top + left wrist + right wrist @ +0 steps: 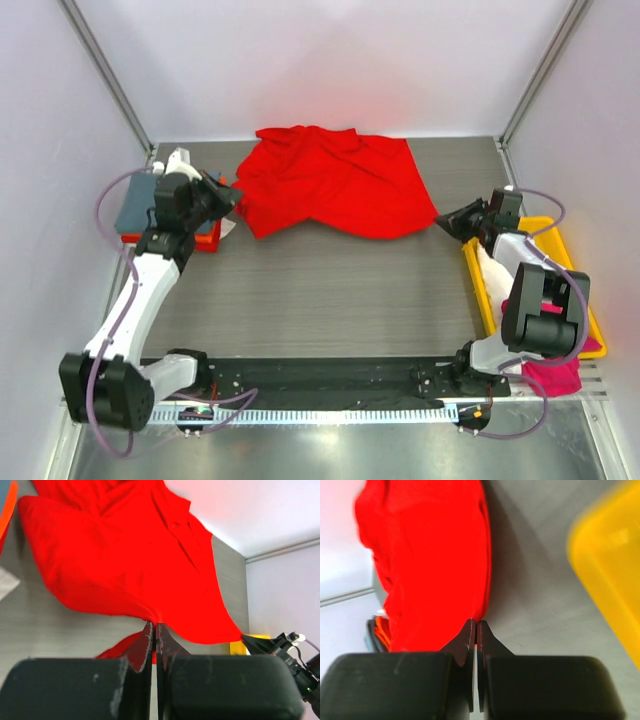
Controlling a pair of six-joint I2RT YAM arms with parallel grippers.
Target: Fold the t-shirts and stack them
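Note:
A bright red t-shirt lies loosely spread and rumpled at the back middle of the table. My left gripper is shut on its left edge, and the cloth bunches into the fingertips. Over at the shirt's right corner, my right gripper is shut on the hem. A folded slate grey-blue t-shirt rests on an orange one at the left. A white t-shirt and a magenta pink t-shirt lie in and by the tray.
A yellow plastic tray runs along the right edge, close behind my right gripper, and shows as the yellow tray in the right wrist view. A white bit of cloth lies under my left gripper. Walls close in the back and sides.

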